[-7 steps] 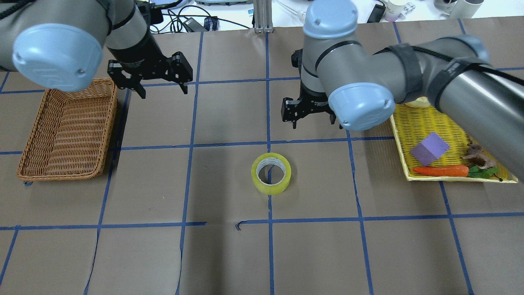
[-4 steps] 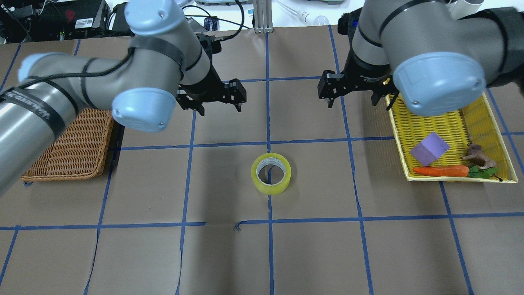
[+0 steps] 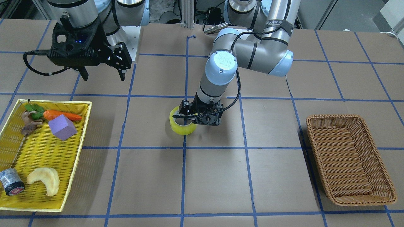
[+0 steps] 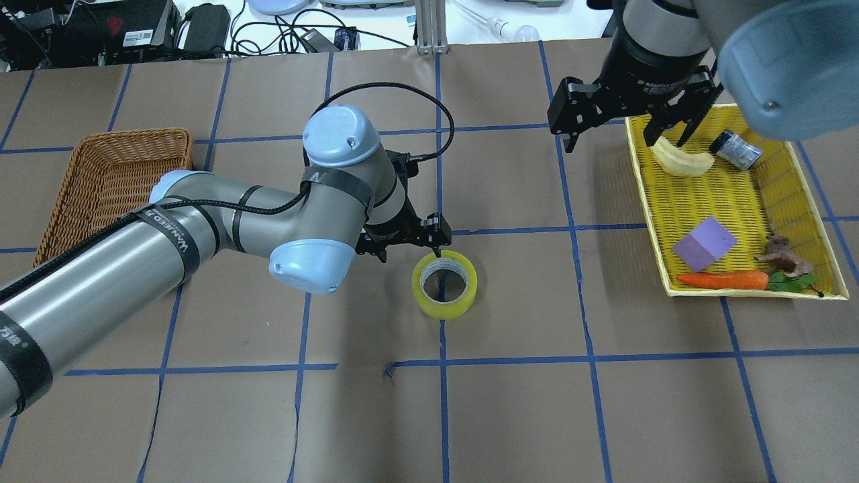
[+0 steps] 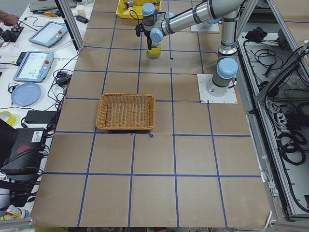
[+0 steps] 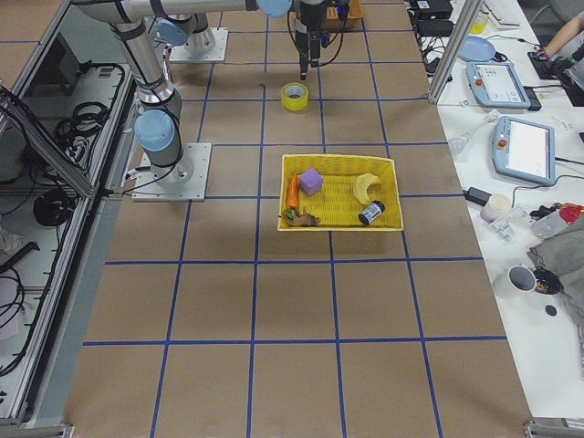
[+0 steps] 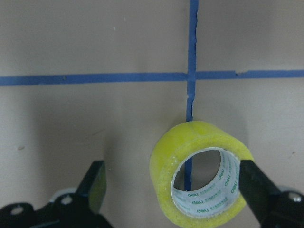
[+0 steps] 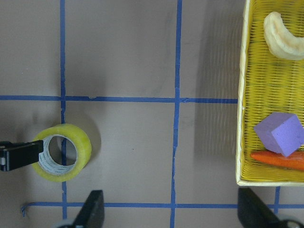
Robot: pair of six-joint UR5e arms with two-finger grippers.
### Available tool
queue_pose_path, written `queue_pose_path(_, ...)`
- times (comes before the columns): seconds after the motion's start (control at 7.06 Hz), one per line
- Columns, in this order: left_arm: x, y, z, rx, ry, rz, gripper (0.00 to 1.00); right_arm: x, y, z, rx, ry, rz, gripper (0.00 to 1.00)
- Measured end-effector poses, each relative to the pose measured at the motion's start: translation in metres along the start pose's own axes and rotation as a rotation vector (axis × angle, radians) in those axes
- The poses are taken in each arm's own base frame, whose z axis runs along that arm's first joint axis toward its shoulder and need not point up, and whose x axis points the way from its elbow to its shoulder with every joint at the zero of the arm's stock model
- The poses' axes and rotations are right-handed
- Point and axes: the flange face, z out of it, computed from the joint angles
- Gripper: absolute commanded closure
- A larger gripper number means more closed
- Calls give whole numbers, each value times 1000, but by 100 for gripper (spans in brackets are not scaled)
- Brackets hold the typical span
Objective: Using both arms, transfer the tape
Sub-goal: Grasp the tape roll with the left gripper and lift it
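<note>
The tape (image 4: 444, 284), a yellow roll with a grey-white core, lies flat at the table's middle, also in the front view (image 3: 182, 125) and both wrist views (image 7: 202, 173) (image 8: 62, 152). My left gripper (image 4: 409, 249) is low at the tape and open. In its wrist view (image 7: 171, 165) the roll sits between the fingers, one finger at its rim, the other well off to the side. My right gripper (image 4: 627, 144) hangs open and empty above the table beside the yellow tray's far corner, also in the front view (image 3: 103, 77).
A brown wicker basket (image 4: 114, 194) stands on the robot's left. A yellow tray (image 4: 731, 188) on its right holds a purple cube (image 4: 703, 243), a carrot (image 4: 721, 280), a banana and a small grey cylinder (image 4: 735, 149).
My left arm has swung to the table's middle and come down to the tape. My right gripper has drawn back to the right, toward the tray. The tape has not moved.
</note>
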Motion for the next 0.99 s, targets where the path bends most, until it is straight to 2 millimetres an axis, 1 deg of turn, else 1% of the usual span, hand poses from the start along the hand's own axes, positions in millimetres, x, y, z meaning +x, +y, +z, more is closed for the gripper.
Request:
queue_pose_path(0.14,3,5,11,-20,-6,-5,8,0,-5,-2,-1,1,-2,0)
queue_pose_path(0.42,9,10,27,-43,-18,1,54,-1,-7,-1,-3,2,-6,0)
queue_pose_path(0.57,11,13,34,-54,-24,6,79,-1,-7,-1,-3,1,-6,0)
queue_pose_path(0.71,12,14,38,-61,-26,7,100,-1,-7,-1,-3,2,-6,0)
queue_pose_path(0.85,13,14,38,-60,-26,7,100,-1,-7,-1,-3,2,-6,0)
queue_pose_path(0.99,15,10,33,-49,-24,11,100,-1,-7,-1,-3,2,-5,0)
